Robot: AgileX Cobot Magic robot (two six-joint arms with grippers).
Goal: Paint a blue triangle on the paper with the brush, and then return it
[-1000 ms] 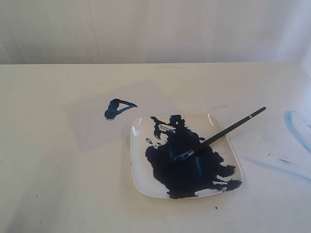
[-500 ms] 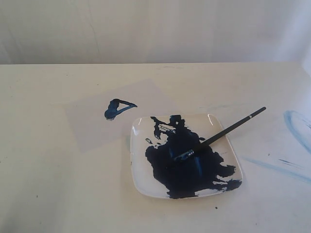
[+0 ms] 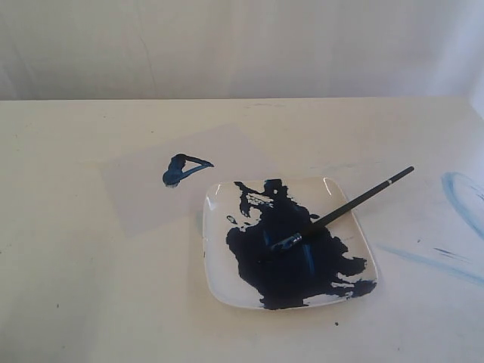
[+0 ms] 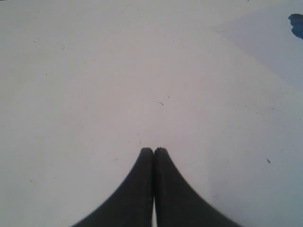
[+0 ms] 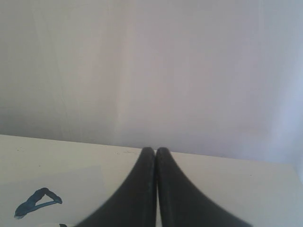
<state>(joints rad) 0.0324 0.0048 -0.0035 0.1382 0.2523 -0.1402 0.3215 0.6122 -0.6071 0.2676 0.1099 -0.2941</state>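
1. Pale counter (image 3: pixel 91 302), bare in the near foreground; two end effectors, neither seen in the exterior view.
2. Left end effector (image 4: pixel 154 150): jaws pressed together, empty, over bare counter.
3. Right end effector (image 5: pixel 155 150): jaws pressed together, empty, facing the wall.
4. One white square plate (image 3: pixel 217 261), near centre, with one big dark blue paint pool (image 3: pixel 287 265).
5. One brush (image 3: pixel 355 203): bristle end lies in the paint, handle slants out past the plate's far right rim.
6. Pale blue streaks (image 3: pixel 454 193) on the counter, right edge.
7. One paper (image 3: pixel 136 189), flat, beyond the plate to the left, its corner at the plate rim.
8. One blue triangle (image 3: pixel 184 168) on the paper, apart from the plate.
9. White wall (image 3: pixel 242 45) behind.
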